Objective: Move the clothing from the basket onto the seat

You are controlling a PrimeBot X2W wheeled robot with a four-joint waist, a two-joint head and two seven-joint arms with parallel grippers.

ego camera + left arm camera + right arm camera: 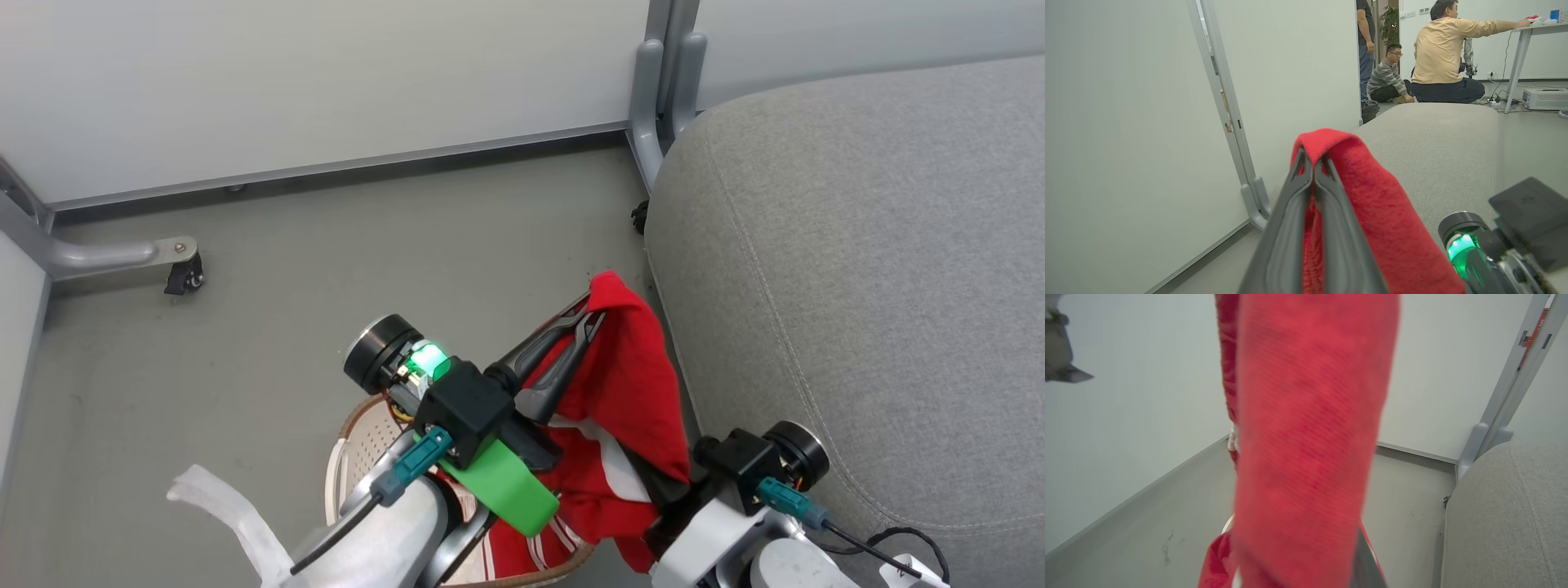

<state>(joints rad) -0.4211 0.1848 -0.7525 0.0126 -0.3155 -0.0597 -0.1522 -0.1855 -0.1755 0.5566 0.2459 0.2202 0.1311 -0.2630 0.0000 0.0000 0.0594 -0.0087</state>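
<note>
Head view: the left gripper [589, 317], at frame centre, is clamped shut on a fold of the red clothing [633, 384]. The garment is held raised and trails down into the basket [359, 433] at the lower centre. The right gripper [671, 490], lower right, is closed. Its tips are buried under the cloth, so a grip cannot be confirmed. The grey seat [857, 286] occupies the right of the frame, just beside the clothing. Left wrist view: the jaws meet, with cloth draped over their tips.
</note>
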